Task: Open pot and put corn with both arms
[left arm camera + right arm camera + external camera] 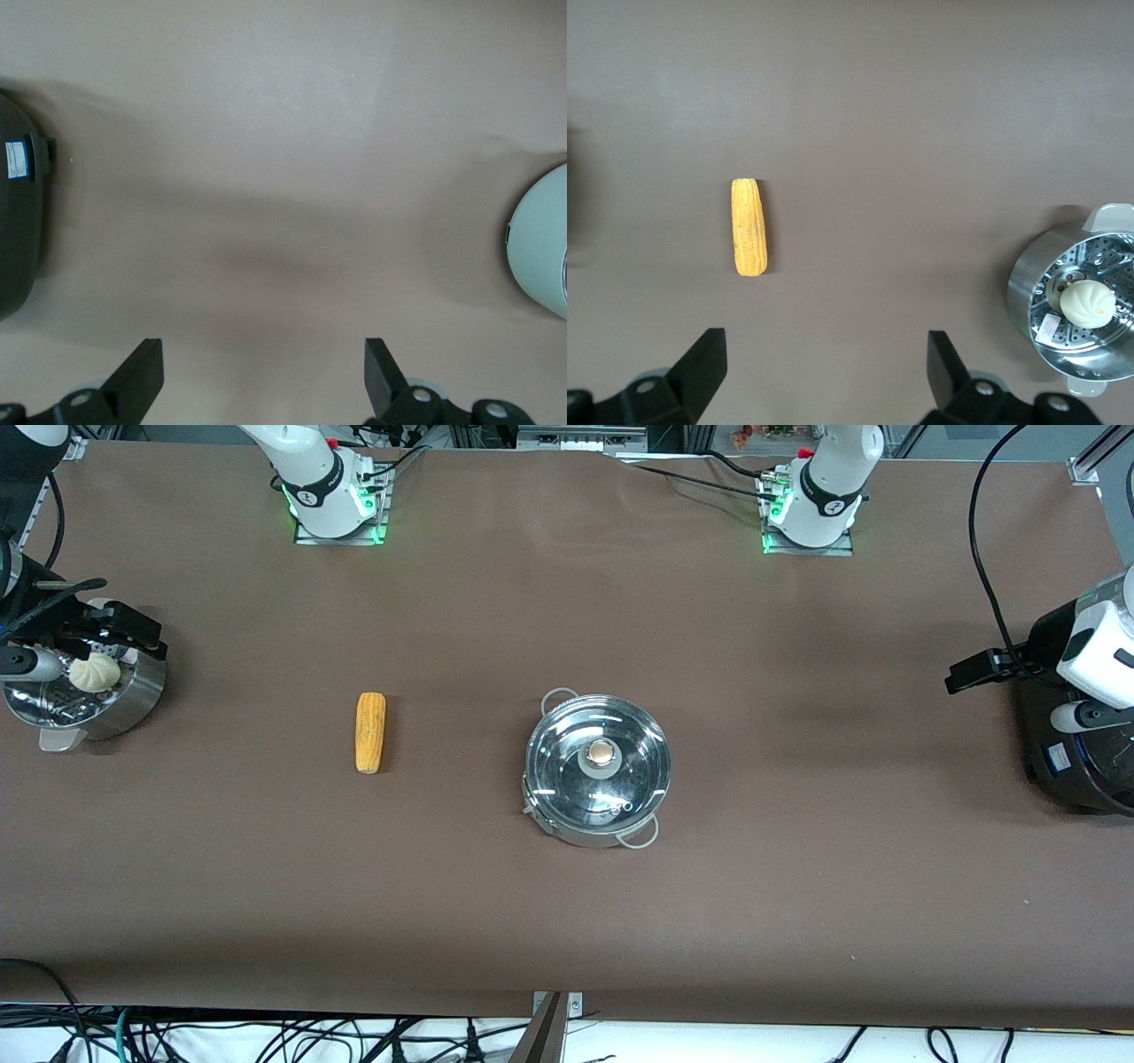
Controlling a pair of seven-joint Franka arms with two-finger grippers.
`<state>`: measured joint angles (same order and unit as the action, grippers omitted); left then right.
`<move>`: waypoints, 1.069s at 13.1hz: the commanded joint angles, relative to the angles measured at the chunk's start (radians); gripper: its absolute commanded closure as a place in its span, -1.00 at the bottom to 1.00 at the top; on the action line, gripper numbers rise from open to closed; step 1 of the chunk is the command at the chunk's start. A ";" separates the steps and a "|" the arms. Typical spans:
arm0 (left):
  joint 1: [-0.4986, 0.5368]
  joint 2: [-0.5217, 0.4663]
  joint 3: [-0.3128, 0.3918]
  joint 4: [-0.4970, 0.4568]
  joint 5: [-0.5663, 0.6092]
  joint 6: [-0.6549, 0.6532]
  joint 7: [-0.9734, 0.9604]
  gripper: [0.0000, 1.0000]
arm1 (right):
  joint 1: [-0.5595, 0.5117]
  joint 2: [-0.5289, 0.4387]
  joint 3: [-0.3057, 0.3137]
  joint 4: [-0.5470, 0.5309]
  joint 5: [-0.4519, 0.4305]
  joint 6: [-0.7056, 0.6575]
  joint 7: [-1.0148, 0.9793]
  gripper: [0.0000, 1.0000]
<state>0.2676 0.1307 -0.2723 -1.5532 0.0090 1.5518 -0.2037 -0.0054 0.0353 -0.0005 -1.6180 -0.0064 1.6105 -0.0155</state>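
The shallow steel pot [567, 828] stands mid-table with its glass lid [638, 740] on and the copper knob [601, 753] upright. The yellow corn cob [370, 732] lies flat on the brown table, apart from the pot toward the right arm's end; it also shows in the right wrist view [749, 227]. My right gripper [120, 633] is open and empty, up over the steamer pot; its fingers [709, 359] show wide apart. My left gripper [979, 670] is open and empty, up beside the black cooker; its fingers [146, 367] are wide apart over bare table.
A steel steamer pot [133, 704] with a white bun [95, 672] stands at the right arm's end of the table, also in the right wrist view [1028, 292]. A large black cooker [1076, 775] stands at the left arm's end, also in the left wrist view [18, 230].
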 commanded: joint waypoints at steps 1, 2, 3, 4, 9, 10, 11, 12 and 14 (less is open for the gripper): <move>0.010 -0.034 -0.008 -0.034 0.029 -0.007 0.026 -1.00 | 0.004 0.002 0.002 0.021 -0.006 -0.017 0.026 -1.00; 0.010 -0.033 -0.010 -0.034 0.029 -0.007 0.026 -1.00 | 0.004 0.000 0.002 0.023 -0.007 -0.018 0.020 -1.00; 0.010 -0.032 -0.012 -0.034 0.029 -0.007 0.024 -1.00 | 0.004 0.002 0.002 0.023 -0.004 -0.018 0.020 -1.00; 0.010 -0.032 -0.012 -0.036 0.029 -0.007 0.024 -1.00 | 0.004 0.003 0.001 0.023 -0.004 -0.017 0.019 -1.00; 0.010 -0.034 -0.013 -0.036 0.026 -0.009 0.015 -1.00 | 0.004 0.003 0.001 0.023 0.014 -0.018 0.019 -1.00; 0.010 -0.033 -0.013 -0.036 0.022 -0.009 0.015 -1.00 | 0.004 0.003 -0.001 0.021 0.022 -0.018 0.017 -1.00; 0.010 -0.032 -0.013 -0.036 0.020 -0.009 0.012 -1.00 | 0.004 0.003 -0.001 0.021 0.022 -0.018 0.017 -1.00; 0.008 -0.032 -0.015 -0.036 0.022 -0.013 0.012 -1.00 | 0.004 0.005 -0.001 0.021 0.022 -0.017 0.017 -1.00; -0.004 -0.028 -0.016 -0.031 0.020 -0.044 0.007 -1.00 | 0.004 0.003 -0.001 0.021 0.022 -0.017 0.017 -1.00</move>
<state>0.2674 0.1243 -0.2783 -1.5680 0.0096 1.5313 -0.2037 -0.0045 0.0353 -0.0004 -1.6177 0.0021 1.6099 -0.0072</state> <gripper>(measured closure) 0.000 0.000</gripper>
